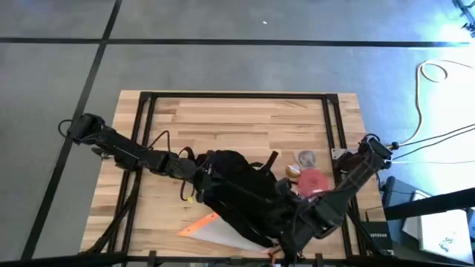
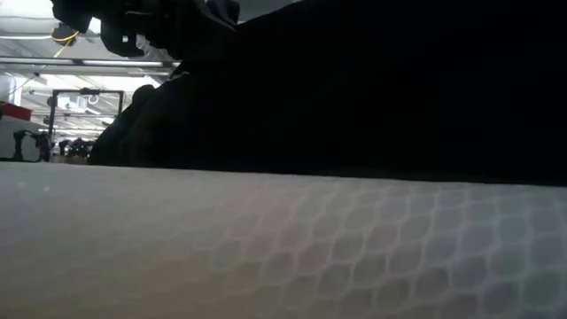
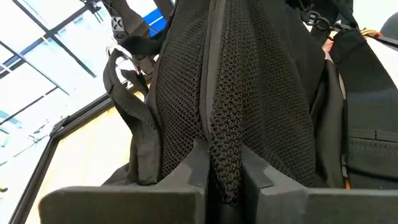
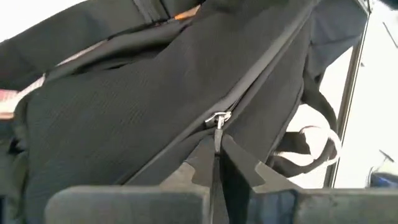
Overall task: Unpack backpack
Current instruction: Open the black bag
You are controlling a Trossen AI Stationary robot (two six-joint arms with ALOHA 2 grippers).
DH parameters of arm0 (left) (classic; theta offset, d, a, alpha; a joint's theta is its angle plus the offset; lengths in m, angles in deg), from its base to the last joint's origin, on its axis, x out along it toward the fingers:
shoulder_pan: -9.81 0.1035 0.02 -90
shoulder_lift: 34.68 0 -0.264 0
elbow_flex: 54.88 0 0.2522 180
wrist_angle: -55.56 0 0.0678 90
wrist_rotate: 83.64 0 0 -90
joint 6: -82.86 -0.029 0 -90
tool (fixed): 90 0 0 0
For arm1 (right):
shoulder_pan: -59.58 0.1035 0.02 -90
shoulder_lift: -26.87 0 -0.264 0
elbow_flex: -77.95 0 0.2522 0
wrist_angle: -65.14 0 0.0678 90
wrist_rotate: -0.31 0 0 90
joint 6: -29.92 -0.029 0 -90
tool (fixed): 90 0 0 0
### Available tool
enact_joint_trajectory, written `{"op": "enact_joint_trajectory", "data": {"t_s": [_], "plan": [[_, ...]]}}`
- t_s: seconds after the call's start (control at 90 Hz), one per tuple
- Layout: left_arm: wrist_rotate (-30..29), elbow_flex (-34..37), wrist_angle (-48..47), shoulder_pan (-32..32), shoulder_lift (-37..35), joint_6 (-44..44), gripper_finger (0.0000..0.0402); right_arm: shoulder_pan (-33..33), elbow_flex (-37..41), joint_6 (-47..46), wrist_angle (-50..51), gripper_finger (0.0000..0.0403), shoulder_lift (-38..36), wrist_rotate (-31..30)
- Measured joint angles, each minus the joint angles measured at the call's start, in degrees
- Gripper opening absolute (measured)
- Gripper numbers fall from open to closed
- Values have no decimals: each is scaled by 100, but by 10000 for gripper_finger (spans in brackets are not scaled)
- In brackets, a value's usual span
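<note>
— Starting with the biggest thing: where do we have the backpack [image 1: 237, 189]?

— On the wooden table [image 1: 237, 119], near its front edge and about the middle, between our two arms. It lies slumped, its long axis slanting from the far left toward the near right. We cannot tell which end is the top from above.

— And the smaller things around it?

— A translucent pouch [image 1: 215, 231] with orange trim lies just at its near-left side, partly under the fabric. A red round item [image 1: 312, 180] and a small grey one [image 1: 305, 157] sit just beside it on the right; we cannot say what they are.

— What are our grippers doing?

— Our left gripper [image 3: 214, 171] has its jaws narrow, pinching a ridge of the bag's black mesh at the far-left end. Our right gripper [image 4: 216, 152] is at the near-right end, jaws narrow around the cord that hangs from the zipper pull [image 4: 218, 118].

— So which step are we at?

— We judge we are opening the bag: one side anchored, the other on the zip, which looks closed along the line we can see. Nothing is being lifted out yet.

— What does the next move call for?

— A steady pull along the zipper line, with the left grip keeping the fabric taut so the slider does not bunch.
</note>
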Motion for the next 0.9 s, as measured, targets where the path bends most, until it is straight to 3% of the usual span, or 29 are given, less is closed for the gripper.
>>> {"op": "enact_joint_trajectory", "data": {"t_s": [0.156, 0.433, 0.522, 0.722, 0.9], "plan": [[6, 0, -9, 1, 0, -1, 17, 225, 0, -534, 343, 0, -9, 26], [-20, 22, -64, 6, -7, 0, 17, 633, -2, -1303, 883, 1, -29, 585], [-14, 22, -44, 6, -7, -10, 17, 762, -2, -1492, 916, 1, -29, 400], [19, 20, -22, 36, -7, 0, 17, 746, -2, -1216, 182, 1, -24, -676], [25, 15, 3, 34, -4, 3, 17, 447, 74, -834, -311, 39, -18, -364]]}}
